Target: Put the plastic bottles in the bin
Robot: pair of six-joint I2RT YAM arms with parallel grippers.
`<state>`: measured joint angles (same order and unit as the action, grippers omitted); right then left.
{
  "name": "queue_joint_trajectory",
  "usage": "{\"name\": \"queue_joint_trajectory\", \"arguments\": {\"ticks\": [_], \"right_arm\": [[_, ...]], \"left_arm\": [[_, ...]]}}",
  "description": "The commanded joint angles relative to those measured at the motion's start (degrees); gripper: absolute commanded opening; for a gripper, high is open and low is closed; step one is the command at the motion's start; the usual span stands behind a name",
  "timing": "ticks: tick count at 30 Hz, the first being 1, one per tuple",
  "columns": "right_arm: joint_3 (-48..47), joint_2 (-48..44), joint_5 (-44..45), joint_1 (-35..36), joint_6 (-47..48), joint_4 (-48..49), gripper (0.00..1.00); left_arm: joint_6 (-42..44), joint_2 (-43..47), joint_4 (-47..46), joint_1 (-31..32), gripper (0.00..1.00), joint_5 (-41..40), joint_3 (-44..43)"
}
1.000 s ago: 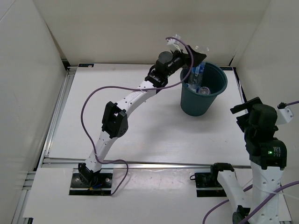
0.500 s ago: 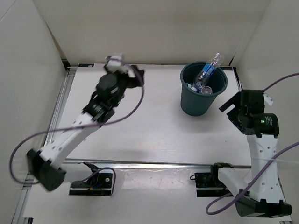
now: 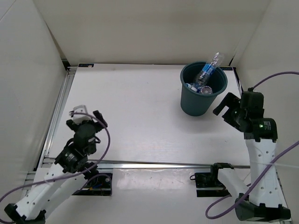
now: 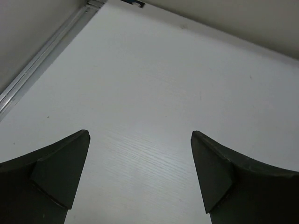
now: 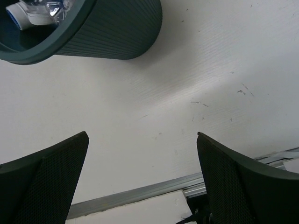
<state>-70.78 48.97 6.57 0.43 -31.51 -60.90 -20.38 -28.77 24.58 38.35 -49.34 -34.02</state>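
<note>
The dark teal bin (image 3: 202, 103) stands at the far right of the table. Plastic bottles lie inside it; a blue-labelled bottle (image 3: 207, 71) leans on the far rim with its neck sticking out. The right wrist view shows the bin's wall (image 5: 117, 32) and a bottle end (image 5: 32, 10) inside. My left gripper (image 3: 88, 116) is open and empty, pulled back to the near left over bare table (image 4: 140, 154). My right gripper (image 3: 223, 108) is open and empty, just right of the bin (image 5: 142, 161).
White walls enclose the table on the left, back and right. An aluminium rail (image 3: 154, 163) runs along the near edge and another rail (image 3: 58, 109) along the left edge. The near rail also shows in the right wrist view (image 5: 140, 196).
My left arm has swung away from the bin, across the far left, and folded back to the near left. A bottle now leans out of the bin. My right arm shifted slightly.
</note>
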Motion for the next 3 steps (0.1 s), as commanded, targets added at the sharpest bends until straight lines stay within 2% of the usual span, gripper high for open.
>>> {"name": "queue_joint_trajectory", "arguments": {"ticks": [1,3], "right_arm": [[-1.63,1.65,-1.64,-0.51,3.02,2.19,1.00],[-1.64,2.26,-2.88,-0.51,3.56,2.19,1.00]], "left_arm": [[-6.84,4.42,5.73,-0.20,1.00,-9.35,1.67],[-10.19,6.00,9.16,-0.20,1.00,-16.02,3.68]]}}
